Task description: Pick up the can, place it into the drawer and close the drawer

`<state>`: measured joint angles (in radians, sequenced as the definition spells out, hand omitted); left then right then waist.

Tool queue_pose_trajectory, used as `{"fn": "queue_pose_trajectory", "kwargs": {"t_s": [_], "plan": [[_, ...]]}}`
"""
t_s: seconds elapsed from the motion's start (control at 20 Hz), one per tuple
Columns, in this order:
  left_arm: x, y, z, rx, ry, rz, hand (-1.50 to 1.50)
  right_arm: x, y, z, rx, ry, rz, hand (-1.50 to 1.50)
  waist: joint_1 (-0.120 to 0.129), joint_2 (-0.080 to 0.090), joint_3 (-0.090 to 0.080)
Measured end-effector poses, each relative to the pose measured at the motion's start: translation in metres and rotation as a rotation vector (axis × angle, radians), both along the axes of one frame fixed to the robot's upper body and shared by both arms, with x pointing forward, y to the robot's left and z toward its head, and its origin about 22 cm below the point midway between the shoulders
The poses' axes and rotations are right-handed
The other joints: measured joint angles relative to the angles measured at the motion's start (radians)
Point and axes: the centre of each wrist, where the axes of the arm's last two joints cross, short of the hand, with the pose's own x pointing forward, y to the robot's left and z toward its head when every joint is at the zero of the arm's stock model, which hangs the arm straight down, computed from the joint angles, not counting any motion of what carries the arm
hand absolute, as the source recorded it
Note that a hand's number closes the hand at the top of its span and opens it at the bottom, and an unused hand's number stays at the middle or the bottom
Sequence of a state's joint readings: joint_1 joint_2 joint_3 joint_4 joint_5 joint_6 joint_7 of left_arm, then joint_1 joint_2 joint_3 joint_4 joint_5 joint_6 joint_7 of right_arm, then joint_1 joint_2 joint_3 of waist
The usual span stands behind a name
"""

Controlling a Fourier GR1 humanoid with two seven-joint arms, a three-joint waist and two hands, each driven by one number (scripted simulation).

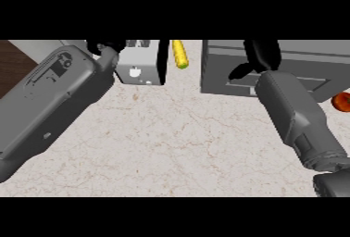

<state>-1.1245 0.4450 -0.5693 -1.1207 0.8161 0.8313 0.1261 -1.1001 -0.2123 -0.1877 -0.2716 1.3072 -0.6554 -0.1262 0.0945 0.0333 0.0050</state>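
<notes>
No can shows anywhere in the head view. The grey drawer [222, 69] fills the upper right of the counter. My right hand [262, 54] hangs over the drawer's middle. Its fingers point straight away from me and its thumb [239, 71] sticks out to the left, with nothing visible in it. The right forearm [297, 115] runs up from the lower right corner and covers part of the drawer. My left hand [106, 47] shows only a little at the top left, beside a grey box. The broad left forearm [51, 97] hides most of it.
A grey box-shaped appliance [140, 62] stands at the top, left of centre. A yellow, stick-shaped item [180, 54] lies between it and the drawer. A red round thing [342, 102] sits at the right edge. The marble counter [178, 148] stretches across the middle and front.
</notes>
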Motion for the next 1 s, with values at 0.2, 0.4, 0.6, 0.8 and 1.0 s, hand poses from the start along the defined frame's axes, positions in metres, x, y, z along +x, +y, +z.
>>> {"fn": "queue_pose_trajectory", "kwargs": {"t_s": [0.2,0.4,0.6,0.8,1.0], "plan": [[-0.003,-0.001,-0.001,0.003,-0.005,-0.002,-1.5,0.004,-0.001,0.008,-0.014,0.015,-0.012,-1.5,0.007,0.009,0.003],[-0.008,0.002,0.002,0.003,-0.007,-0.013,-1.5,0.006,0.007,0.01,-0.002,0.066,0.027,-1.5,0.02,0.008,0.003],[-0.012,0.005,0.003,-0.003,-0.002,-0.024,-1.5,0.008,0.01,0.013,0.111,0.115,0.081,-1.5,0.02,0.012,0.005],[-0.013,0.007,0.002,-0.001,0.0,-0.019,-1.5,0.01,0.013,0.019,0.324,0.15,0.13,-1.5,0.007,0.012,0.007],[-0.016,0.009,0.001,0.001,-0.003,-0.017,-1.5,0.011,0.015,0.022,0.533,0.155,0.169,-1.5,0.005,0.008,0.006]]}}
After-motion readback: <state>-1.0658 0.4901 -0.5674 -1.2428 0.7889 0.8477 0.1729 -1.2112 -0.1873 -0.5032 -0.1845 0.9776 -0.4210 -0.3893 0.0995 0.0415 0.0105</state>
